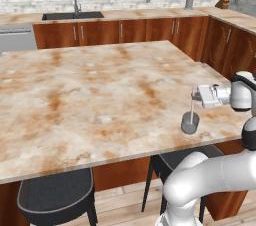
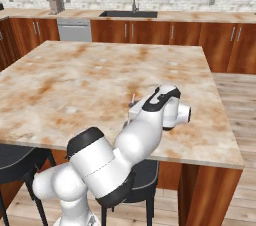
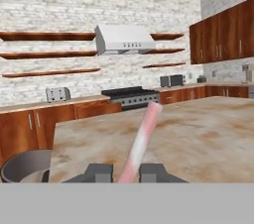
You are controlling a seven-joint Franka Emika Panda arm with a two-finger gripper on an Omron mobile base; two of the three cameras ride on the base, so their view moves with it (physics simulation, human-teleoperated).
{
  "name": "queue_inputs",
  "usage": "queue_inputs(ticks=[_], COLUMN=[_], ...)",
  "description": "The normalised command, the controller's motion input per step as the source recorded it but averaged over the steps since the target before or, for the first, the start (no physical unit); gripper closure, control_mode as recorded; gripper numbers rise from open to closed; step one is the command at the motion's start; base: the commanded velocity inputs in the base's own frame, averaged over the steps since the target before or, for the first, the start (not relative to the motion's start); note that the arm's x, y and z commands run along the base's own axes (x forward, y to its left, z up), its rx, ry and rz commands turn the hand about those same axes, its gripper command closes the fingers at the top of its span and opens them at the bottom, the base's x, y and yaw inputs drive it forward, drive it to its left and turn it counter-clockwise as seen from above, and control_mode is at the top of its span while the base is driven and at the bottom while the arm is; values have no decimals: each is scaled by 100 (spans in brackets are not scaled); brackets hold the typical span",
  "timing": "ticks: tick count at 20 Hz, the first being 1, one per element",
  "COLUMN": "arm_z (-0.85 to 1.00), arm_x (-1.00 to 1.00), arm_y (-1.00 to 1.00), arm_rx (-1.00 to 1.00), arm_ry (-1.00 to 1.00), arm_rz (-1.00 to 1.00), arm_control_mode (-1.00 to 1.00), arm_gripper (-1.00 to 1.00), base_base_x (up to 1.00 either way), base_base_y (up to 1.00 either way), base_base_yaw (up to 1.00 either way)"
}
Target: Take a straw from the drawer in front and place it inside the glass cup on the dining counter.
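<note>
Straw (image 3: 143, 139) is pinched between the gripper (image 3: 125, 172) fingertips, jaws nearly together on it, held near one end with most of its length hanging below the gripper and only its upper end showing in the hand view. In the left base view the straw (image 1: 192, 104) hangs roughly vertical from the gripper (image 1: 196, 94), lower end down in the glass cup (image 1: 190, 123). Handling guess: very light, thin, fairly stiff, smooth, so it can pivot or slip in a pinch; an end grip suits it, keeping the fingers clear of the rim. Cup looks light and tippable; a sideways nudge from the straw could shift it. It stands on the dining counter (image 1: 90, 95), near the front edge on the arm's side. Marble around it is bare. Dark stools (image 1: 55, 197) sit below the edge, out of the way. Stove (image 3: 130, 97) and toaster (image 3: 57, 93) are on the far wall, well apart.
</note>
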Motion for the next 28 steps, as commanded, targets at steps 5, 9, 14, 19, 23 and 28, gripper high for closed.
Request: queue_inputs(ticks=[5,9,14,19,23,28], arm_z=[0,0,0,0,0,0], arm_x=[29,39,27,14,0,0], arm_y=[-2,-2,-28,-42,-13,7], arm_rx=[0,0,-1,-4,-3,0], arm_ry=[-1,-4,-3,-3,-3,0], arm_rz=[0,0,0,0,0,0], arm_control_mode=[-100,-100,-100,-100,-100,-100], arm_gripper=[100,100,100,100,100,100], base_base_x=[0,0,0,0,0,0], base_base_y=[0,0,0,0,0,0], base_base_yaw=[0,0,0,0,0,0])
